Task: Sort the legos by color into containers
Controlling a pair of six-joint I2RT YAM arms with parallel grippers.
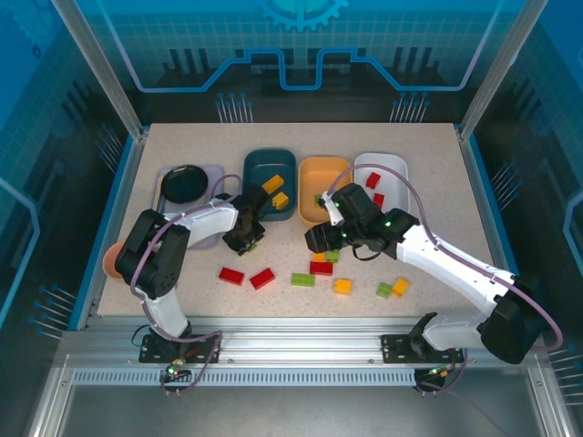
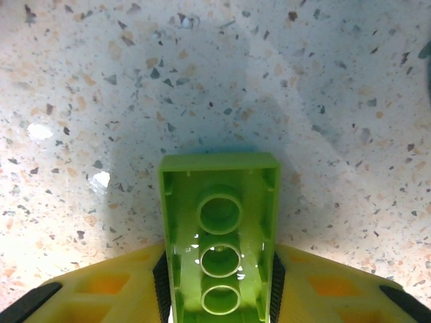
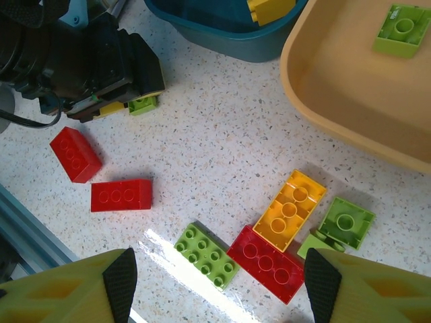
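- The speckled desk point(image 1: 437, 182) carries everything; the left arm point(image 1: 187, 226) and right arm point(image 1: 446, 259) reach in from its near edge
- Three bins stand in a row at the far side: the teal bin point(image 1: 264, 164) on the left, the orange bin point(image 1: 330, 171) in the middle, the white bin point(image 1: 393, 168) on the right
- A lavender tray point(image 1: 211, 173) holding a black dish point(image 1: 185, 184) sits just left of the teal bin
- The left pincer point(image 2: 219, 269) is down at the desk, just nearer than the teal bin, and is closed on a green brick point(image 2: 219, 202); its black pads point(image 2: 161, 282) press both long sides, and the brick's hollow underside faces the wrist camera
- The right pincer point(image 3: 222, 282) hangs open and holds nothing, above loose bricks on the near side of the orange bin
- Below it a yellow brick point(image 3: 291, 208) touches a red brick point(image 3: 266, 262), with a long green brick point(image 3: 205, 256) to the left and a square green brick point(image 3: 345, 222) to the right
- Two red bricks point(image 3: 121, 195) lie farther left on the desk, near the left pincer
- The teal bin holds two yellow bricks point(image 1: 272, 185), the orange bin a small green brick point(image 3: 403, 28), and the white bin red pieces point(image 1: 373, 180)
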